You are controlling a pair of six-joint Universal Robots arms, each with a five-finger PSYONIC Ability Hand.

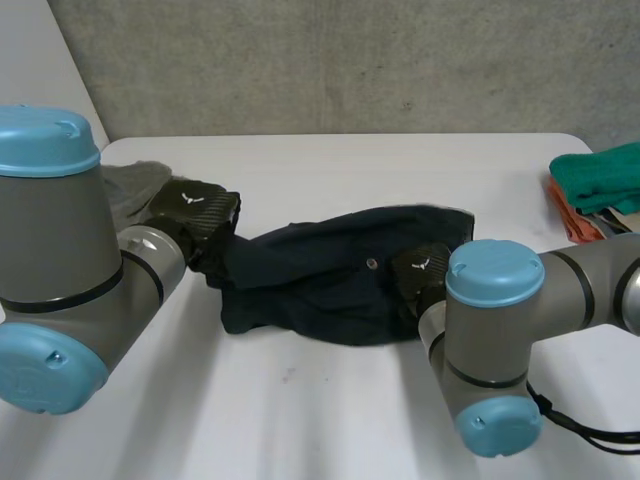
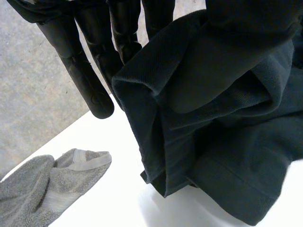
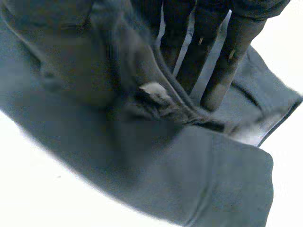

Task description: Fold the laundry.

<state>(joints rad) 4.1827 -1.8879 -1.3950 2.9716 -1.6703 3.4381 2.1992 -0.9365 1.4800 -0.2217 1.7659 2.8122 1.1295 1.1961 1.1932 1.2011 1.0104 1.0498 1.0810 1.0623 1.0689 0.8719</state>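
Note:
A dark navy garment [image 1: 330, 270] lies bunched across the middle of the white table [image 1: 330, 160]. My left hand [image 1: 192, 213] is at its left end. In the left wrist view its straight fingers [image 2: 92, 71] press a raised fold of the garment [image 2: 213, 94] against the thumb side, and that edge hangs just off the table. My right hand [image 1: 422, 270] is on the garment's right part. In the right wrist view its fingers [image 3: 215, 61] reach down onto the garment [image 3: 156, 161] and pinch a ridge with a small white tag [image 3: 154, 90].
A grey towel [image 1: 130, 185] [image 2: 52, 184] lies on the table just beyond my left hand. A stack of folded cloths [image 1: 600, 185], green on top of orange, sits at the table's right edge. A concrete wall [image 1: 350, 60] stands behind the table.

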